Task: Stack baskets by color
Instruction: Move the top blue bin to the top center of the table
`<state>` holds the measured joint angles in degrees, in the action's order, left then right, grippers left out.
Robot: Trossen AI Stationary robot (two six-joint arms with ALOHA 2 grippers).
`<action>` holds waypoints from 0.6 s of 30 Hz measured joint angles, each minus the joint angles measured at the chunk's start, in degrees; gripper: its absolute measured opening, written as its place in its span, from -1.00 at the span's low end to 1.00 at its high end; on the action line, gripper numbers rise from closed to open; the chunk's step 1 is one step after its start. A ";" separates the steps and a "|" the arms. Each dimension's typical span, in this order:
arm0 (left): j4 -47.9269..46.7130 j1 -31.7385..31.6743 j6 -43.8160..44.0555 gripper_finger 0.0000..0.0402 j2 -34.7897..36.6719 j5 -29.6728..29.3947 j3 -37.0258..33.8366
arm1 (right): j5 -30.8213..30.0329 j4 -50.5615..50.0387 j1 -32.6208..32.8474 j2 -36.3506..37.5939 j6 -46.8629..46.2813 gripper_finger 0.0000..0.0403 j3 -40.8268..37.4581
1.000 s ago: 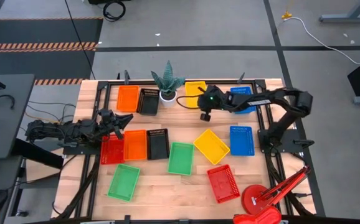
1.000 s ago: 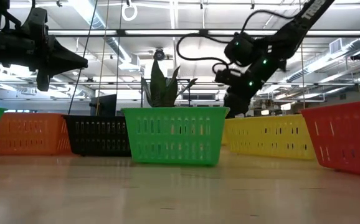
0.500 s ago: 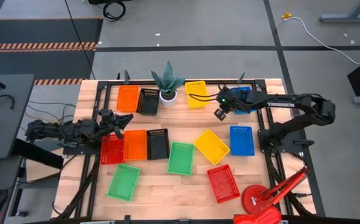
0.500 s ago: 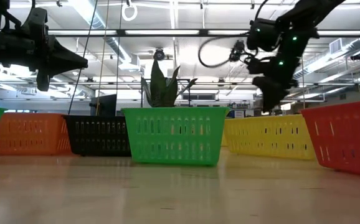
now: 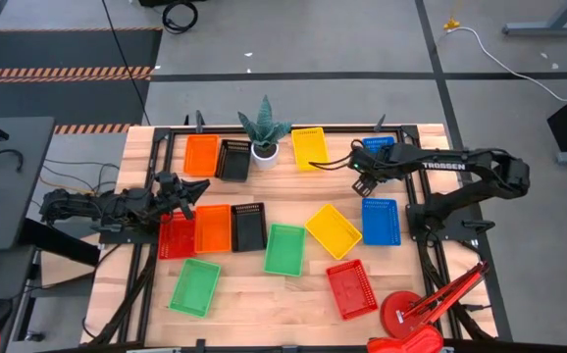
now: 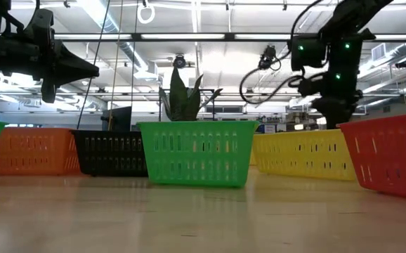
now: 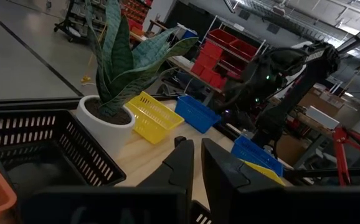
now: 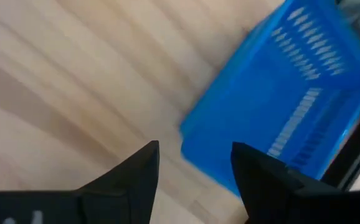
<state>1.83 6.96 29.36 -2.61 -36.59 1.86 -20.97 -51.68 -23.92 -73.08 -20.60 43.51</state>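
Coloured mesh baskets lie spread over the wooden table. A yellow basket (image 5: pixel 310 147) and a blue basket (image 5: pixel 383 144) stand at the far edge. My right gripper (image 5: pixel 361 182) hangs open, pointing down, just off the near left corner of that blue basket (image 8: pixel 292 106). Between its fingers (image 8: pixel 195 168) there is bare wood and the corner of a blue basket. My left gripper (image 5: pixel 188 190) is shut and level above the red basket (image 5: pixel 177 236) at the left, holding nothing.
An orange basket (image 5: pixel 202 154), a black basket (image 5: pixel 232 159) and a white pot with a plant (image 5: pixel 264 137) line the far edge. More baskets fill the middle: orange (image 5: pixel 213 227), black (image 5: pixel 249 226), green (image 5: pixel 285 249), yellow (image 5: pixel 334 230), blue (image 5: pixel 381 221). A red lamp (image 5: pixel 411 314) stands near right.
My right gripper has swung toward the table's right edge, from beside the far yellow basket to the far blue basket. It has turned, still pointing steeply down. No basket has moved.
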 joint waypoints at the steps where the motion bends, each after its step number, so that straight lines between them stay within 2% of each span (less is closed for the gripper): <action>1: 0.00 0.00 0.00 -0.82 0.00 0.00 0.01 | 1.29 0.68 -0.16 0.00 0.57 0.02 -0.95; 3: 0.00 0.00 -0.01 -0.83 0.00 0.00 0.01 | 3.04 2.16 -0.20 -0.31 1.10 0.01 -1.96; 7: 0.00 0.00 -0.02 -0.85 0.00 -0.01 0.01 | -0.76 1.65 -0.30 -2.70 -0.46 -0.05 -1.73; 12: 0.02 0.00 -0.02 -0.83 0.00 0.00 -0.01 | 0.02 2.03 -1.25 -7.47 -0.12 -0.19 -1.70; 15: 0.02 0.00 -0.04 -0.82 0.00 -0.01 0.01 | -0.35 2.46 -1.82 -10.68 -0.02 -0.31 -1.68; 18: 0.02 -0.01 -0.04 -0.81 0.00 0.00 0.01 | -0.37 3.92 -1.63 -12.71 0.33 -0.51 -1.68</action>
<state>1.85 6.95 29.32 -2.61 -36.59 1.86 -21.34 -47.76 -25.55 -85.79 -20.27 41.82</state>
